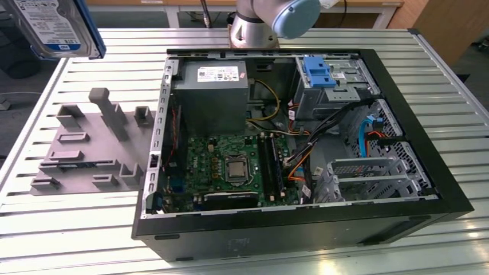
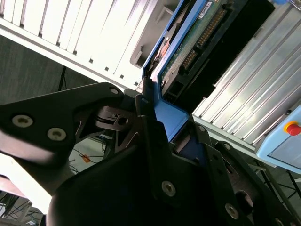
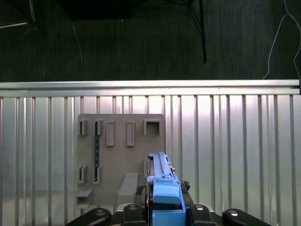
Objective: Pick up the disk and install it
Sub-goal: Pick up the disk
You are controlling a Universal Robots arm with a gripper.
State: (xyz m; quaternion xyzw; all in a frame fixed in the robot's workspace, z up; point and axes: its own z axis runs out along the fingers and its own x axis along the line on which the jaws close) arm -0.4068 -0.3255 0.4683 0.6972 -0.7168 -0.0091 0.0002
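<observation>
Holds the disk in the gripper, pinched narrow on its blue carrier, above the counter near the grey fixture board; shows a white-and-blue label.

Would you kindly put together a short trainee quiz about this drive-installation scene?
1. True or false: the disk already sits inside the computer case.
2. What is the hand shut on? A) a lone blue bracket B) the disk C) a cable
3. Fill in: in the exterior view, the grey fixture plate lies on the table at the case's ____ side.
Key: 1 false; 2 B; 3 left (the exterior view's left).
</observation>
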